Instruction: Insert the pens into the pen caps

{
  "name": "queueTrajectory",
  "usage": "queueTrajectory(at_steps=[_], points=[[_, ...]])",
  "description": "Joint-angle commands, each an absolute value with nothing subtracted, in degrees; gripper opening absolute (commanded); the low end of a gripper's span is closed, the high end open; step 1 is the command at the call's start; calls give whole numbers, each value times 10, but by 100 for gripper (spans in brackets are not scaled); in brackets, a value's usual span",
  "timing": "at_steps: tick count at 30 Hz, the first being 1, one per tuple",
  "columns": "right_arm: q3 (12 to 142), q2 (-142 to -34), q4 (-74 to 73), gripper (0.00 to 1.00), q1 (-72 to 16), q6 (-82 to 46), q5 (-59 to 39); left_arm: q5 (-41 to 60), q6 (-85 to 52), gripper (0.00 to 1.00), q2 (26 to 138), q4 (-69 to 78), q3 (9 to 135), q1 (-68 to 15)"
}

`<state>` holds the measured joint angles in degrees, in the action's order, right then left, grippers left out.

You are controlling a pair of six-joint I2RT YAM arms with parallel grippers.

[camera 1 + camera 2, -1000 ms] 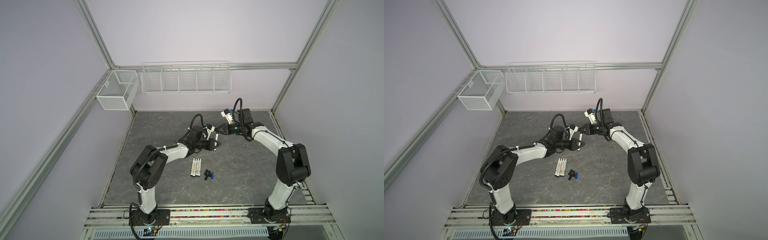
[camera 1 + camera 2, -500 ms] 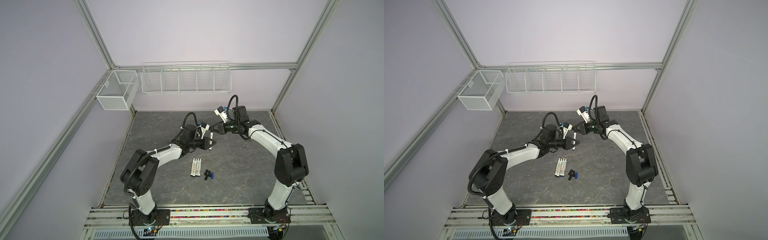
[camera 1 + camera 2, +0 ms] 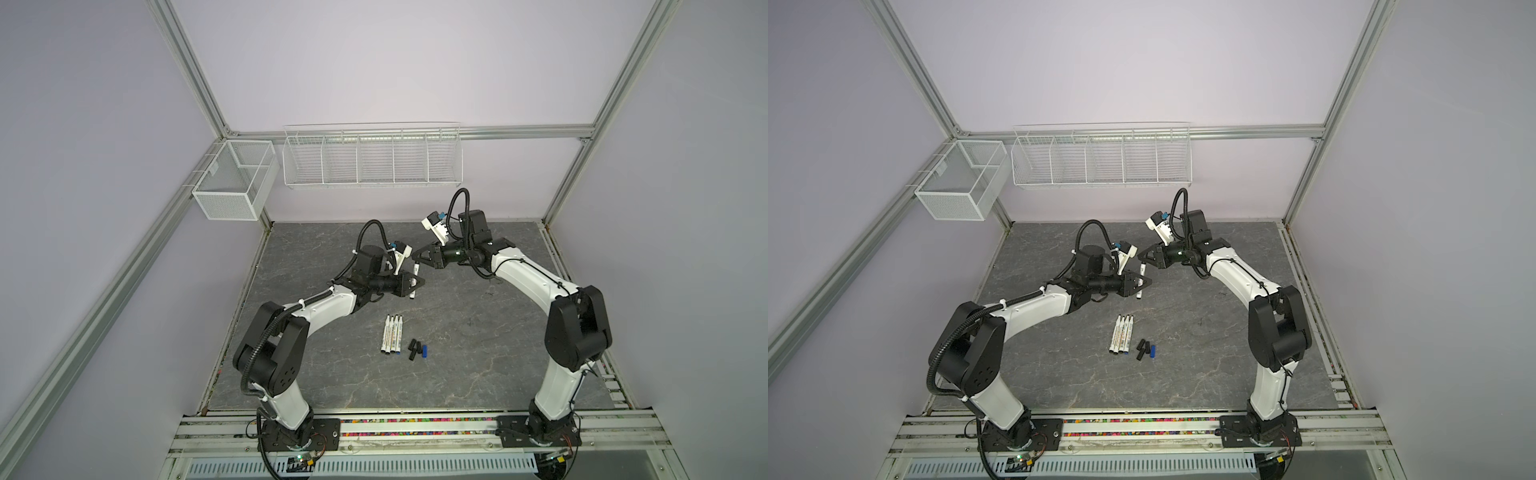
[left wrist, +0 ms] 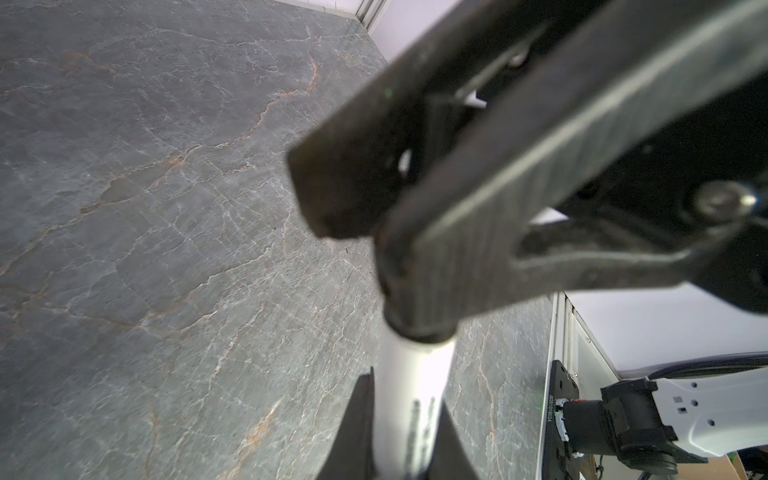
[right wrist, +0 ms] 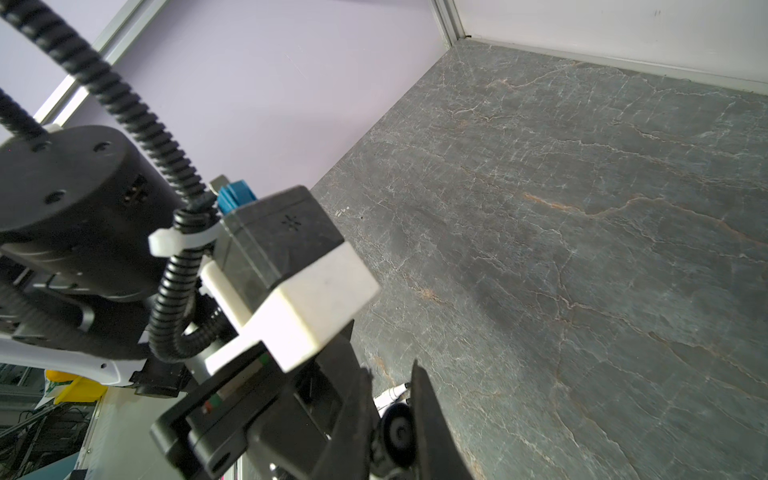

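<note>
Grip: left gripper (image 3: 417, 282) holds pen (image 4: 411, 374); right gripper (image 3: 419, 259) pinches black cap (image 5: 398, 432) | change: both have shifted left together; cap now meets pen's tip, seating unclear | other pens (image 3: 392, 334), loose caps (image 3: 417, 349) wait on table (image 3: 478, 332).

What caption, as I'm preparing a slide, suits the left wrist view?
Left gripper holds a white pen up to the black cap pinched by the right gripper, over grey marbled tabletop.

Pens (image 3: 392, 336) parallel on mat (image 3: 478, 332), caps (image 3: 419, 345) clustered beside; held pen (image 4: 415, 374) end at black cap (image 5: 397, 432).
</note>
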<state>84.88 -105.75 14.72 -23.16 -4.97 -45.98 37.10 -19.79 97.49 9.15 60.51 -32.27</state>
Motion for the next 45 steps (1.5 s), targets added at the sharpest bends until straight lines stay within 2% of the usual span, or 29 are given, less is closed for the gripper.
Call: queueTrajectory(at_steps=[1,5,10,18,26,32,36,39,41,43,45], points=[[750,-1053,352,7,-200,-62,-514,183,-275,0,925,281,660,-229],[699,-1016,222,7,-148,-165,-548,172,-227,0,925,227,625,-284],[694,-1014,206,7,-148,-178,-552,168,-241,0,948,238,581,-333],[715,-1024,236,7,-171,-145,-562,166,-262,0,984,253,581,-367],[764,-1053,360,7,-218,-44,-551,157,-262,0,995,264,612,-363],[767,-1055,363,8,-217,-47,-520,168,-244,0,994,242,643,-352],[746,-1035,305,24,-197,-103,-488,186,-254,0,1011,235,639,-358],[721,-1018,254,41,-173,-156,-490,189,-244,0,1031,224,625,-381],[707,-1002,212,57,-163,-190,-486,192,-243,0,1050,224,616,-396],[693,-984,171,65,-157,-217,-475,197,-241,0,1064,226,608,-401],[686,-969,146,69,-152,-237,-459,190,-235,0,1068,218,604,-399]])
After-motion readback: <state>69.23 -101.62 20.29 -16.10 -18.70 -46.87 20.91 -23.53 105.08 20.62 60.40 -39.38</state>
